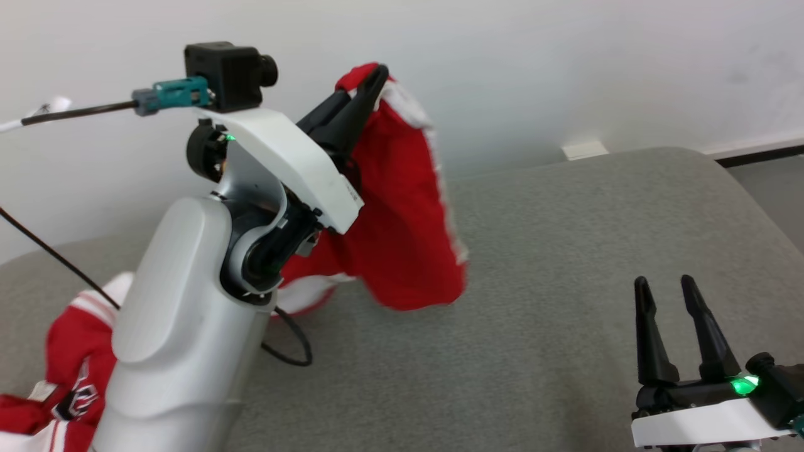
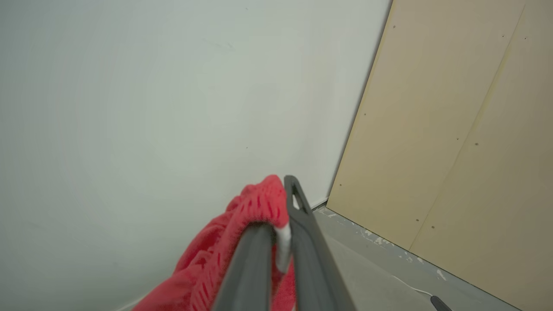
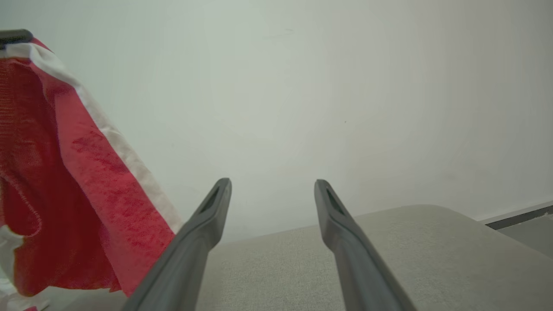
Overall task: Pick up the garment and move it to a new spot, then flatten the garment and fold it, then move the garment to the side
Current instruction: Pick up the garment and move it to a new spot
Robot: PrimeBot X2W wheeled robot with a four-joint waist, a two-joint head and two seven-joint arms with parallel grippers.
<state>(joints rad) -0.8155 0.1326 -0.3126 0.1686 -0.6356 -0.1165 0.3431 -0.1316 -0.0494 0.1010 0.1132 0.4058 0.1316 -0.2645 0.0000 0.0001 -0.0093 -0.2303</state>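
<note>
At 4 o'clock the right end effector (image 1: 664, 284) is wide open and empty. Farther back, at 11 o'clock, the left end effector (image 1: 375, 75) pinches the red garment (image 1: 402, 226), holding it up above the gray table (image 1: 565, 251). Pickup looks done; moving, flattening, folding and putting aside are left.

Silver forearm (image 1: 176, 326), white wrist shell (image 1: 295, 157) (small green light (image 1: 230, 137)), black camera cube (image 1: 226, 72), dark fingers (image 1: 650, 339).

Bare test room is indicated by plain white wall (image 1: 565, 63), tan board panel (image 2: 453, 129), paint-flecked concrete floor (image 2: 380, 263), grey padded surface (image 1: 565, 282).
</note>
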